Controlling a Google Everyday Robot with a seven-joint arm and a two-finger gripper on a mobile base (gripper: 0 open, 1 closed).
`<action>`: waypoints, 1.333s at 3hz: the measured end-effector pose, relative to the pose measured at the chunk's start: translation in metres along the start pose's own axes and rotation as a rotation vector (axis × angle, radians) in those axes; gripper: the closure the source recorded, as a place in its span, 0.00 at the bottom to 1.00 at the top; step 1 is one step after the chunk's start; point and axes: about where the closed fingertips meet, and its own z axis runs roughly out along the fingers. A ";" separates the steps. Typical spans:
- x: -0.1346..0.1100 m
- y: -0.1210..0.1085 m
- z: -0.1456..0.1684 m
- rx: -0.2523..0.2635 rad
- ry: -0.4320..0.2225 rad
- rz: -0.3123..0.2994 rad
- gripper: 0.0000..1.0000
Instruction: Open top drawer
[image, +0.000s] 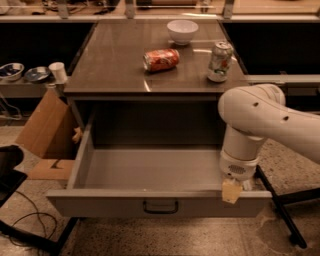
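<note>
The top drawer (150, 172) is pulled far out from under the counter, and its deep grey interior shows with nothing in it. Its front panel (100, 205) carries a dark loop handle (160, 206) at the centre. My gripper (232, 190) hangs from the white arm (265, 120) over the drawer's right front corner, with a tan fingertip (231, 191) at the top edge of the front panel. The gripper is well right of the handle.
On the counter (115, 65) stand a white bowl (182, 31), a red can lying on its side (161, 59) and an upright can (220, 61). An open cardboard box (47, 132) stands left of the drawer. Dark cables and stand legs (280, 210) lie on the floor.
</note>
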 end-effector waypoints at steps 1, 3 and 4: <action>0.002 0.013 0.000 -0.019 0.003 -0.015 1.00; 0.022 0.030 0.005 -0.041 0.013 0.009 1.00; 0.022 0.030 0.005 -0.041 0.013 0.009 0.82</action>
